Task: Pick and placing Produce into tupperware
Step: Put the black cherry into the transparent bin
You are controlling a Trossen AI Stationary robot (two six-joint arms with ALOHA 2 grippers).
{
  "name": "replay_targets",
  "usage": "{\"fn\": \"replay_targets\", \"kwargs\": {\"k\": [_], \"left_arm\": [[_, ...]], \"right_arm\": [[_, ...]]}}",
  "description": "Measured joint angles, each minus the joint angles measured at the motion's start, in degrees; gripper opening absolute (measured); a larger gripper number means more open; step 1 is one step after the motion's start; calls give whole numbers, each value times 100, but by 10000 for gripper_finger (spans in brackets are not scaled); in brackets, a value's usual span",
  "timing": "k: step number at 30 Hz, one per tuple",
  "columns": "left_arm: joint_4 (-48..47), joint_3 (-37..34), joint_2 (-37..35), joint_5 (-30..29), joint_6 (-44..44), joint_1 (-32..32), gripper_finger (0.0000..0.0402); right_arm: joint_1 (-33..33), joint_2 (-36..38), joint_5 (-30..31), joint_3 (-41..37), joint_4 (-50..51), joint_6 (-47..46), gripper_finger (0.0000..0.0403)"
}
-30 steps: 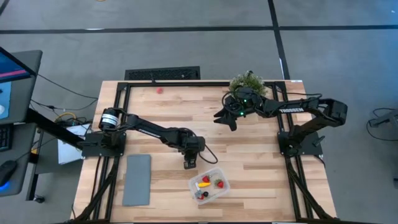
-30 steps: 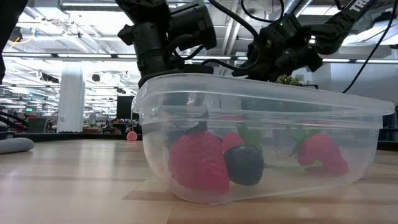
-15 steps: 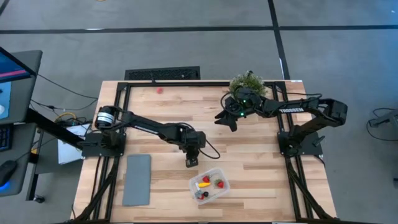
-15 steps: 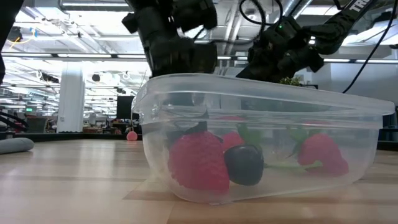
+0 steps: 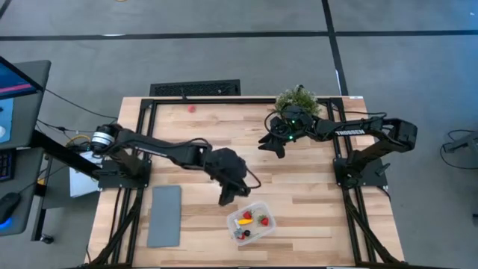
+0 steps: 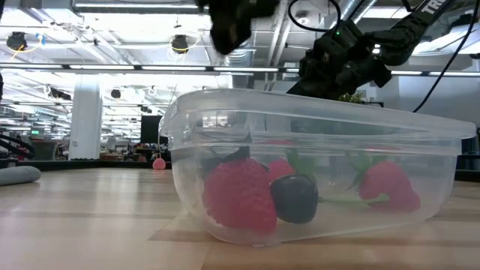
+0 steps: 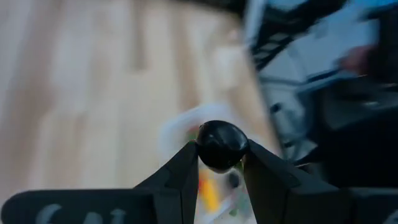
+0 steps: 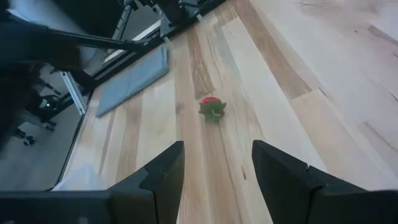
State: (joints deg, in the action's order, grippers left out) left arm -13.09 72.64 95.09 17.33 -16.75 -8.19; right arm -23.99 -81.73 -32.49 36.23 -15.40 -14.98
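Note:
The clear tupperware (image 5: 252, 223) sits near the table's near edge and fills the low view (image 6: 315, 172). It holds red strawberries (image 6: 240, 196), a yellow piece (image 5: 244, 222) and a black berry (image 6: 294, 196). My left gripper (image 5: 227, 197) hovers just behind the tupperware, raised off the table, shut on a second black berry (image 7: 221, 144). One red strawberry (image 8: 211, 107) lies on the bare wood ahead of my right gripper (image 8: 214, 165). That gripper is open and hangs above the table near the far right (image 5: 272, 142), beside the potted plant. My left gripper pinches the black round berry (image 7: 221, 140) between its two fingertips (image 7: 186, 163), one on each side of the ball. The berry is lifted clear of the table. Beyond it, the tupperware shows as a blur.
A leafy potted plant (image 5: 297, 99) stands at the far edge behind my right gripper. A flat grey slab (image 5: 164, 215) lies at the near left. A pale pink spot (image 5: 192, 107) marks the far left wood. Open wood stretches between the two grippers.
My left gripper has risen from just behind the tupperware until it nearly leaves the top of the low view, and it has tipped as the arm swung at its base. The tupperware and my right arm have kept still.

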Motion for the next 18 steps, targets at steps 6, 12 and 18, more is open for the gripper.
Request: {"fn": "replay_targets", "kwargs": {"k": [6,12,18], "left_arm": [[372,7,-1,-151,66,-632,97],[277,4,272,-780,11,-1015,98],[263,4,750,-927,-194,-1164,98]], "right_arm": [[0,0,0,0,2,-72,212],[13,0,0,0,37,-217,212],[105,0,127,2,14,-507,212]]}}
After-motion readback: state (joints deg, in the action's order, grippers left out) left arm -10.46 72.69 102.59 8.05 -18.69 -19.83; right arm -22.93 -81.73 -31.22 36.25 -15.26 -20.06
